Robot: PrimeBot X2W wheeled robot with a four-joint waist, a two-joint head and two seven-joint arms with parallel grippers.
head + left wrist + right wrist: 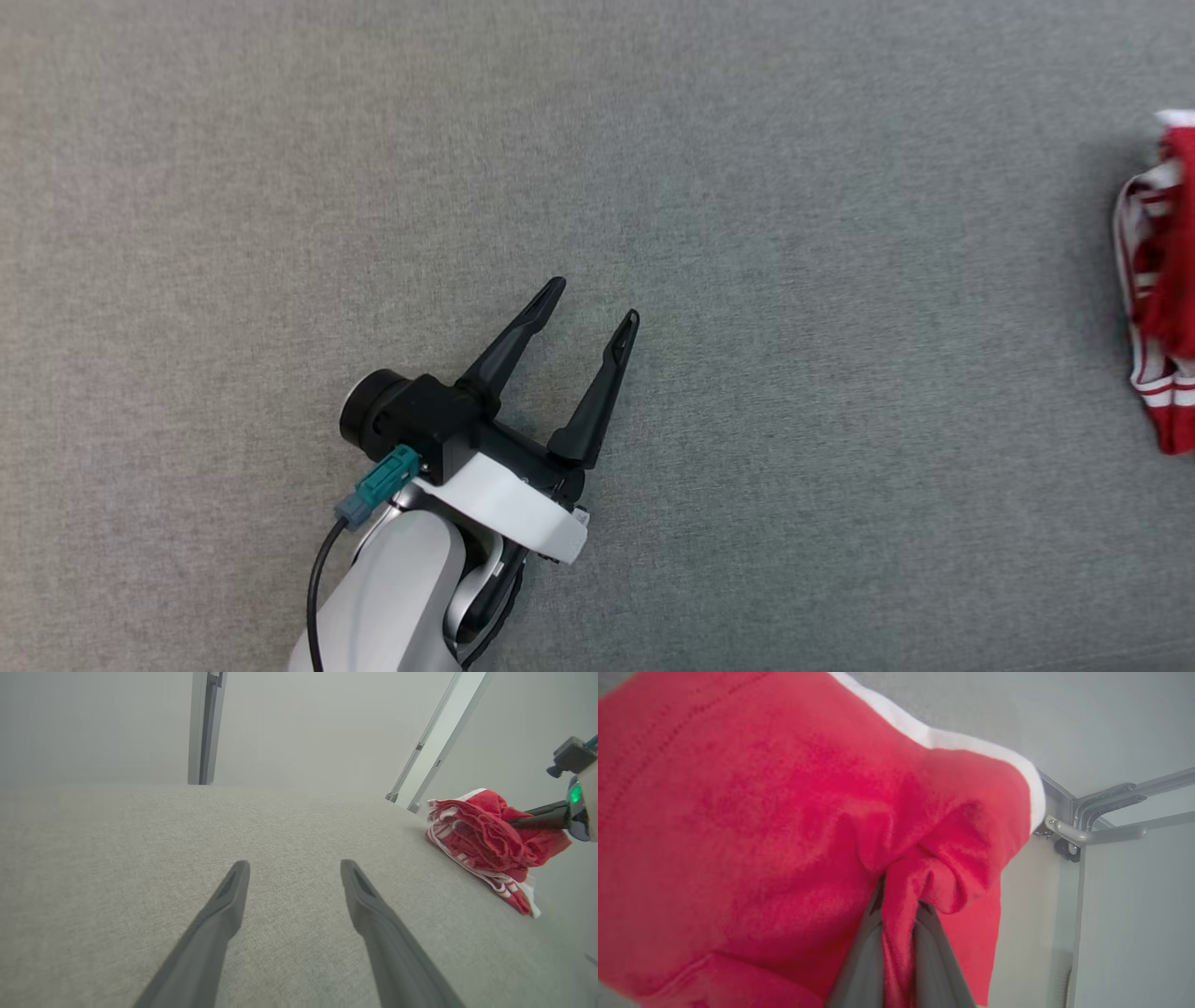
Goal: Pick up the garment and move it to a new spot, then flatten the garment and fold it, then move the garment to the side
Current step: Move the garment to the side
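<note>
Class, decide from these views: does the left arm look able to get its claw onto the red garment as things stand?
Probably yes: the left claw stands open over the bare grey surface, with nothing between it and the red garment, which the right claw pinches far to its right.

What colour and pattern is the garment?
The garment is red with white striped trim, best seen in the left wrist view.

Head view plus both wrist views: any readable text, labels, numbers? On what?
None readable.
Red-and-white garment: stripes, no lettering in sight.
Small pale tag at the left pincer wrist: too small to read.
</note>
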